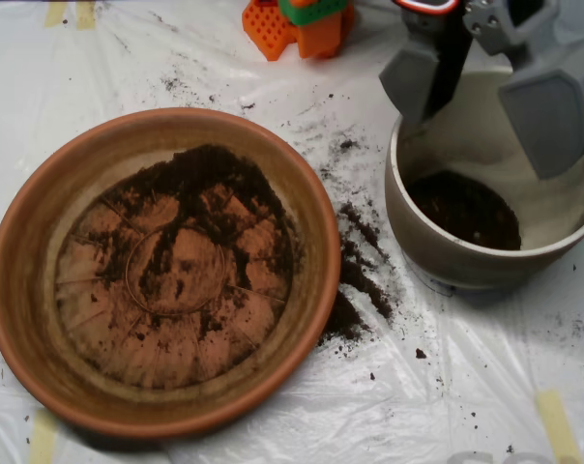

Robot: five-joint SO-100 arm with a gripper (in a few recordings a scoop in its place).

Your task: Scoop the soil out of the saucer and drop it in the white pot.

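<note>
White plastic sheeting [273, 416] covers the desk, creased, with strips of tape at the edges and an orange-and-green printed part [302, 24] at the top.

Scoop [485, 92] sits over the white pot [447, 253], top right. Fingers are released: the two grey shells stand spread apart, left shell [413, 77] above the pot's near-left rim, right shell [553, 111] over its right side, gap between them open onto the pot's inside. Nothing visible held between the shells.

Soil in pot [466, 208]: a dark patch on the floor, low fill, most of the inner wall bare.

Saucer [21, 290] is left of the pot, close but not touching. Remaining soil [210, 179] is thin, densest toward the upper rim and upper right, with a dusting across the ridged base. Bare terracotta shows through over most of the lower half.

Spilled soil [355, 280] lies on the sheeting between saucer and pot, with scatter trailing up toward the top of the frame.

Judgement: this is the drop step, at or near its end, shells open over the pot with no load seen. Task partly done; the saucer isn't clean.

Next move calls for: lift clear of the pot rim, swing left, and come down open on the thick band at the saucer's upper side. The layer is shallow, so the shells need to run low along the base and close toward the wall to gather anything. Carry back closed, since the gap between the dishes is where the loss shows.
</note>
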